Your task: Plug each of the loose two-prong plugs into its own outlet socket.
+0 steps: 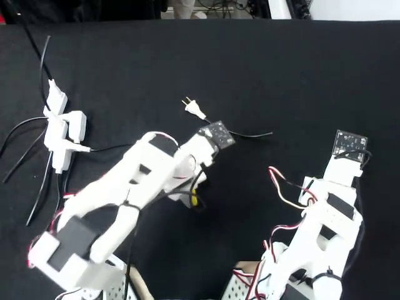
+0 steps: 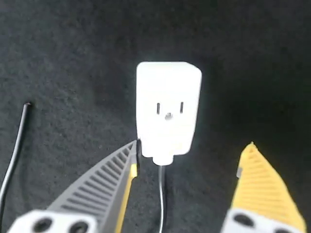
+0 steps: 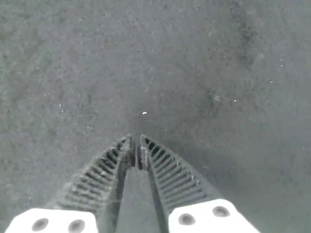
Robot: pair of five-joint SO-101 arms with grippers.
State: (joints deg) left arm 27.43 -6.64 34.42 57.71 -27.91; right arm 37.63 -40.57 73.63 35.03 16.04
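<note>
Left hand (image 2: 193, 143) spread at socket (image 2: 167, 107); right hand (image 3: 136, 151) pressed together. Plug (image 1: 194, 107) at twelve o'clock: likely light, rigid; pinch body.

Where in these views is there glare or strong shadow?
Left wrist view: the white outlet socket glares, its edges washed out, with a dark patch on the cloth beside it. High view: the loose plug is bright, without hard shadow. Right wrist view: even light.
</note>
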